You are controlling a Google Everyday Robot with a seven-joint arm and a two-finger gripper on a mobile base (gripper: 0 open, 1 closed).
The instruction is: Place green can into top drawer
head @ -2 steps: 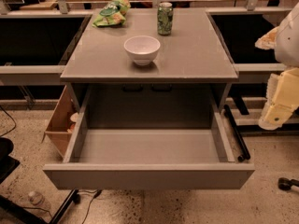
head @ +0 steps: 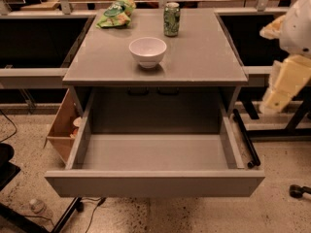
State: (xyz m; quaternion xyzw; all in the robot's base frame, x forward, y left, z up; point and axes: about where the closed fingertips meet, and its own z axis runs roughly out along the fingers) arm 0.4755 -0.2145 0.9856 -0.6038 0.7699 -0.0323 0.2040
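The green can [head: 171, 19] stands upright at the back of the grey table top [head: 194, 62], behind the white bowl [head: 147, 51]. The top drawer [head: 155, 182] is pulled fully open below the table top, and its inside is bare. My gripper [head: 275, 101] is at the right edge of the view, off the table's right side. It hangs well above drawer height, well away from the can, and holds nothing that I can see.
A green snack bag [head: 115, 13] lies at the table's back left. A cardboard box [head: 62, 127] stands on the floor left of the drawer. Black rods [head: 245, 137] lean by the drawer's right side. Dark shelving flanks the table on both sides.
The arm at the right edge has shifted slightly up and to the left. The can, bowl and drawer have not moved.
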